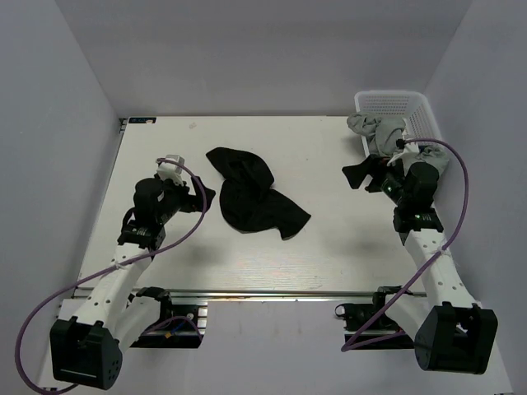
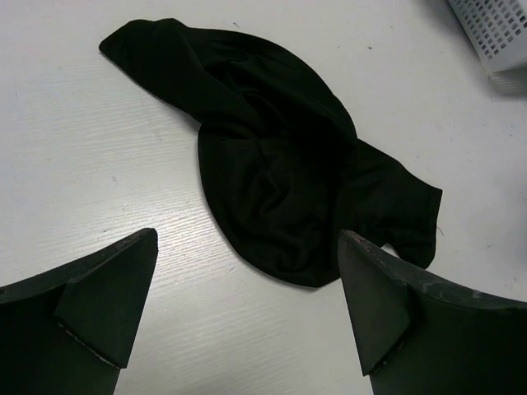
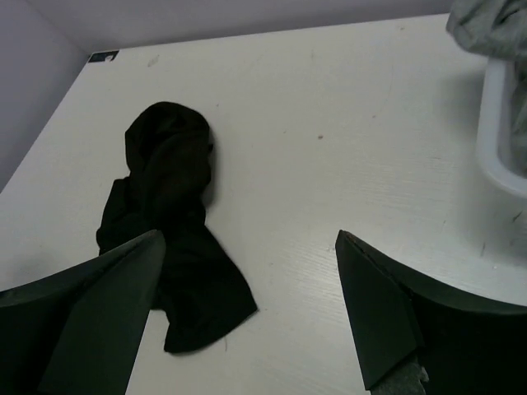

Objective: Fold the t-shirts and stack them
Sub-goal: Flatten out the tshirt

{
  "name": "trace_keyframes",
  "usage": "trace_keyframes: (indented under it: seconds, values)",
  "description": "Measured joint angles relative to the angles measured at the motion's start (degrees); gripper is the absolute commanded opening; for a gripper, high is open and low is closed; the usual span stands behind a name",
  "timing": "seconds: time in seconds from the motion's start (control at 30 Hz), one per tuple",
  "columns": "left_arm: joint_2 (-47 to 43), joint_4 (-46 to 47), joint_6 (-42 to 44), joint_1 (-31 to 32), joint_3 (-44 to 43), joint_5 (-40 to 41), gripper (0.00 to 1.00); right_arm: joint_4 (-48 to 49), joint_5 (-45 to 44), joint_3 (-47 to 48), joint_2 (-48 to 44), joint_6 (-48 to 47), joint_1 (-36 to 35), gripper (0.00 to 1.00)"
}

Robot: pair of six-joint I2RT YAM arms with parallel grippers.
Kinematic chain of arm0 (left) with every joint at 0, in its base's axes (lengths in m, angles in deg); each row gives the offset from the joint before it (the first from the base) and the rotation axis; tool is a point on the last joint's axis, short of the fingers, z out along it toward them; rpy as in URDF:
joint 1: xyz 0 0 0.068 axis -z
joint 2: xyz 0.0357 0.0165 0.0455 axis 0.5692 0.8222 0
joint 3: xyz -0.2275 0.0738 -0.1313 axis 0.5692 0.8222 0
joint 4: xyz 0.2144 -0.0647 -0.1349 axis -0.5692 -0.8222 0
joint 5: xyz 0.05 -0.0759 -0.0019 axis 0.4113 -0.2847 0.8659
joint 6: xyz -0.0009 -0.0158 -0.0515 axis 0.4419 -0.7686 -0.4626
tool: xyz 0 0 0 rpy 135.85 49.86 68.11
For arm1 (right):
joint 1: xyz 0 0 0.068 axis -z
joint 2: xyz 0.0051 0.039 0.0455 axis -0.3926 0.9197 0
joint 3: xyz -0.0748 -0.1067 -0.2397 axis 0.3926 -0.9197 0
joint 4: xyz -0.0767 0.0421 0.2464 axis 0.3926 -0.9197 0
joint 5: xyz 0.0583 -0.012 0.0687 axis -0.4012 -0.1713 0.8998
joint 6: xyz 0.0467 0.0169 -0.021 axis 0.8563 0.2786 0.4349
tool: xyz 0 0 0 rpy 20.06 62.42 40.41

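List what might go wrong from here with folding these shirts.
1. The black t-shirt lies bunched and twisted between the open left gripper and the open right gripper. A pinch may catch several layers, so it might not spread flat.
2. The grey t-shirts hang over the rim of the white basket. Pulling one could drag or tip the basket.

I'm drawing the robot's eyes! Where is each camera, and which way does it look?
Top external: above and behind, looking down on table, black t-shirt, basket; left arm and right arm show.
Left wrist: on the left arm, looking past the open left pincer at the black t-shirt.
Right wrist: on the right arm, looking past the open right pincer across the table.
All share the black t-shirt.
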Motion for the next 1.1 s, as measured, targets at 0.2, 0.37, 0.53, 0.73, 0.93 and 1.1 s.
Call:
trace_keyframes:
  seconds: [0.2,0.37,0.53,0.73,0.93,1.1]
  values:
    - [5.3,0.1,-0.5,0.0,-1.1,0.0,1.00,-0.6,8.1,-2.0,0.6,-0.5,-0.2,0.90]
    - [16.3,1.1,-0.9,0.3,-2.3,-2.5,1.00,-5.4,6.4,-0.9,5.4,-5.0,-4.8,0.90]
    - [26.1,1.4,-1.7,1.3,-4.3,-4.0,0.91,-10.9,-1.9,0.3,7.9,-9.3,-13.5,0.90]
    - [35.1,1.6,-2.3,3.6,-10.0,-3.7,0.84,-15.6,-9.0,7.2,20.7,-12.5,-22.4,0.90]
    - [43.0,0.3,-2.4,5.9,-16.4,-1.2,0.70,-18.7,-12.6,13.0,35.0,-12.9,-26.2,0.90]
    - [45.6,-1.3,-2.3,7.1,-16.9,1.6,0.61,-17.1,-15.3,12.0,35.8,-10.5,-27.3,0.90]
